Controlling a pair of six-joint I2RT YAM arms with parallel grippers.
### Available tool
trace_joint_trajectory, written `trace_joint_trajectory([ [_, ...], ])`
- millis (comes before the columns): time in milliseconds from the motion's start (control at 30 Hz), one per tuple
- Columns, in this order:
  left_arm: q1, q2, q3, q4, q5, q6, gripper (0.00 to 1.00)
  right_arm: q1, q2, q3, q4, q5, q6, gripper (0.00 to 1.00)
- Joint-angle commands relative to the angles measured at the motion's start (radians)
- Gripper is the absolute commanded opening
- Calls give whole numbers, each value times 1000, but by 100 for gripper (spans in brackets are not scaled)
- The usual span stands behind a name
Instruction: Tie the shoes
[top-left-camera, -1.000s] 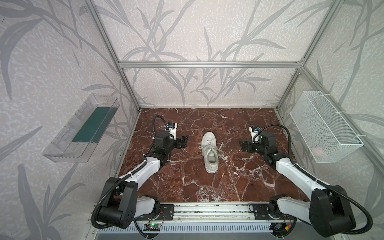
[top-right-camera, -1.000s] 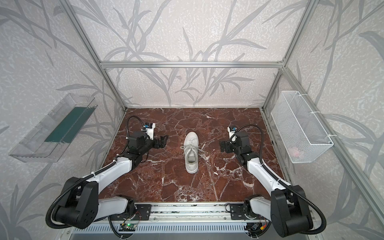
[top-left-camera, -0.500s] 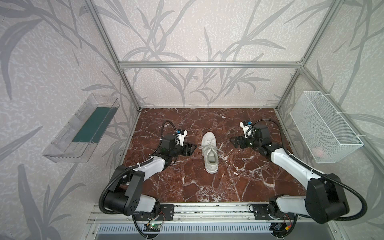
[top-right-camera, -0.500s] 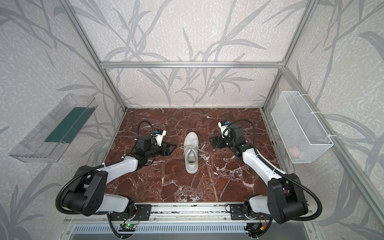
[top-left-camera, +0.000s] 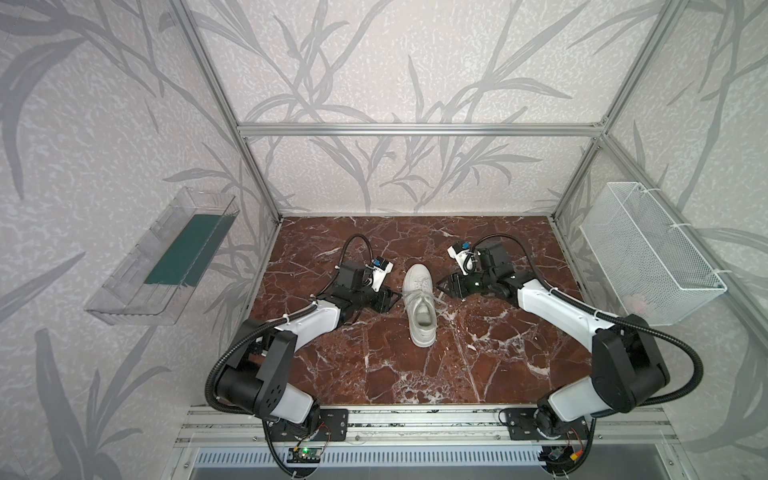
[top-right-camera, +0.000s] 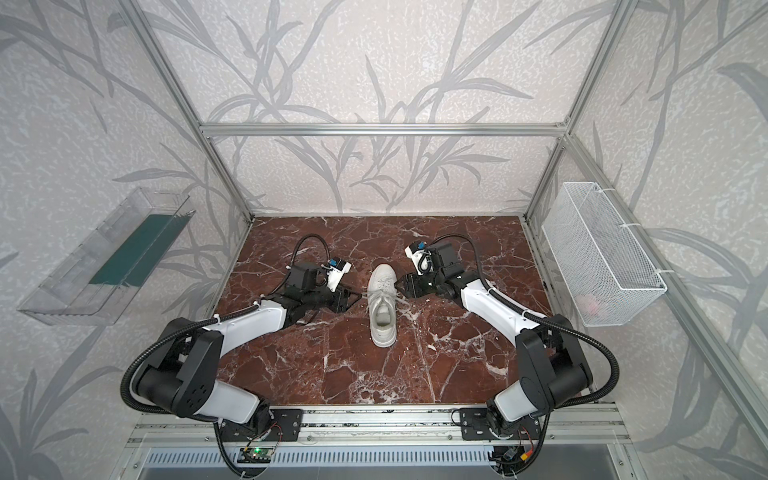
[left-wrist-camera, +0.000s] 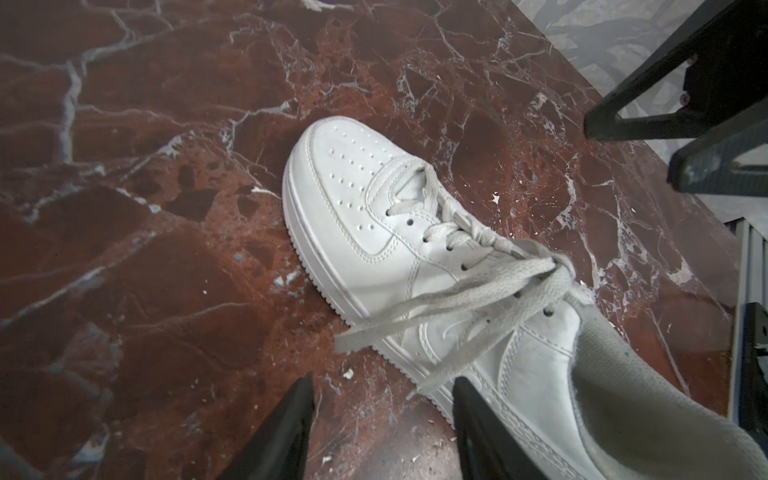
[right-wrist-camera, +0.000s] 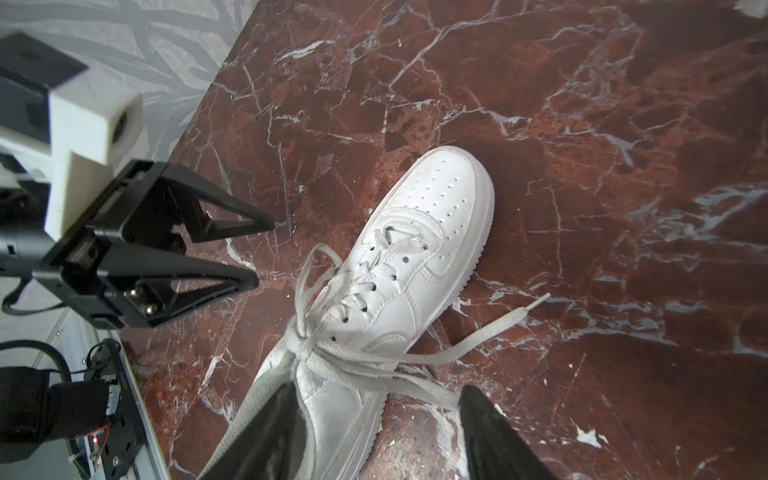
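In both top views the white sneaker (top-left-camera: 419, 305) (top-right-camera: 382, 307) is sitting mid-surface (top-left-camera: 415, 374), toe pointing at the far edge. The left claw (top-left-camera: 392, 297) and right claw (top-left-camera: 442, 286) are flanking its laces.

Left wrist view: the left claw (left-wrist-camera: 382, 380) is standing spread, pinching nothing, loose laces (left-wrist-camera: 457, 299) lying just ahead of it.

Right wrist view: the right claw (right-wrist-camera: 378, 390) is gaping too, straddling the sneaker's side, one lace end trailing on the surface.

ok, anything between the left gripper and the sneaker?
Only loose lace ends trailing off the sneaker toward the left gripper; otherwise bare marble. Left wrist view shows it.
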Motion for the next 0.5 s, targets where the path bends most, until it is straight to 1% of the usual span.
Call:
trace_joint_trajectory([
  [0, -8, 25, 48, -62, 16, 147, 51, 13, 27, 52, -64, -46, -22, 56],
  [67, -9, 56, 103, -113, 56, 195, 50, 22, 48, 81, -91, -46, -26, 52],
  [133, -12, 86, 196, -239, 68, 242, 47, 30, 65, 101, -110, -51, -29, 47],
  [200, -12, 119, 274, -364, 69, 327, 47, 36, 76, 115, -117, -52, -25, 47],
  [267, -12, 151, 342, -485, 83, 440, 47, 41, 84, 121, -106, -59, -16, 46],
  [367, -12, 191, 395, -584, 106, 559, 46, 48, 100, 139, -100, -77, -1, 44],
  [467, -12, 230, 435, -628, 111, 619, 44, 61, 128, 163, -102, -90, 18, 40],
])
